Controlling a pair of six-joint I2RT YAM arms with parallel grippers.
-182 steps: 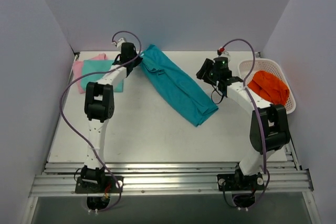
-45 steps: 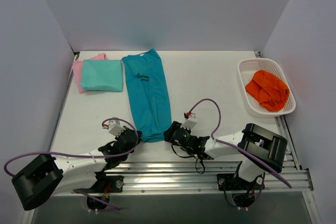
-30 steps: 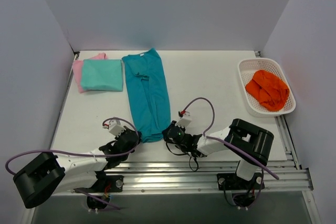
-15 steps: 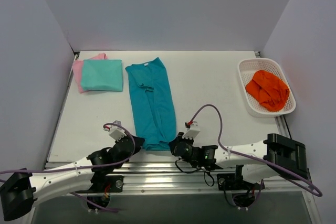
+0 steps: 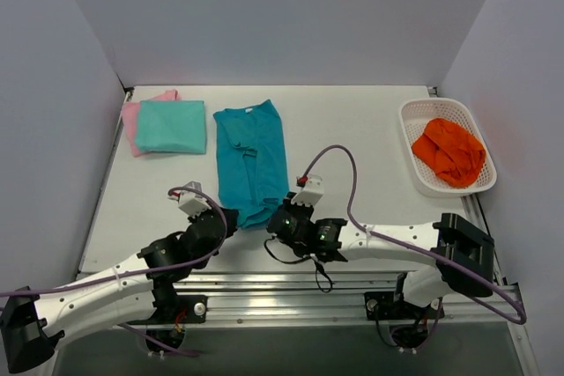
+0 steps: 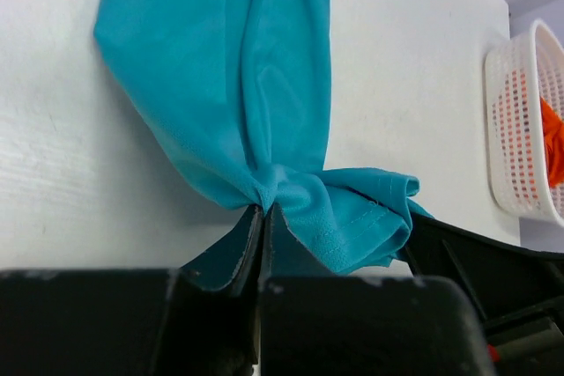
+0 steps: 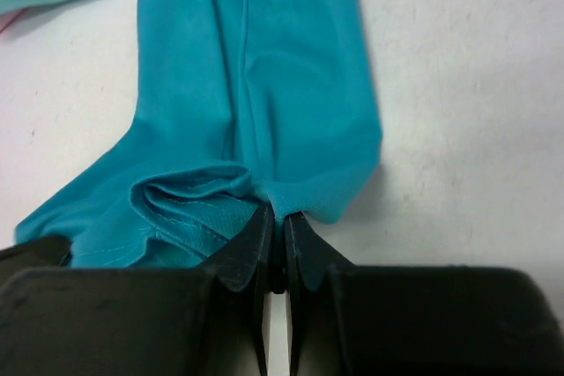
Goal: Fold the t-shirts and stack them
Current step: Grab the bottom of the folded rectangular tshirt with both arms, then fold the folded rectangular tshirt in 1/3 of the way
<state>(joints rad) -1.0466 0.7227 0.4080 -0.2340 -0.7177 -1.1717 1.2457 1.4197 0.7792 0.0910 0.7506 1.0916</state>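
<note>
The deep teal t-shirt (image 5: 249, 158) lies as a long strip down the middle-left of the table, collar at the far end. My left gripper (image 5: 227, 217) is shut on its near left hem corner (image 6: 264, 195). My right gripper (image 5: 275, 220) is shut on its near right hem corner (image 7: 280, 200). Both hold the near end a little off the table, bunched between them. A folded aqua-mint t-shirt (image 5: 172, 125) lies on a pink t-shirt (image 5: 132, 121) at the far left.
A white basket (image 5: 414, 151) at the far right holds an orange cloth (image 5: 451, 149); it also shows in the left wrist view (image 6: 520, 129). The aluminium rail (image 5: 282, 292) runs along the near edge.
Both grippers have lifted the teal shirt's near hem and carried it away from the near edge toward the collar. The strip now looks shorter.
</note>
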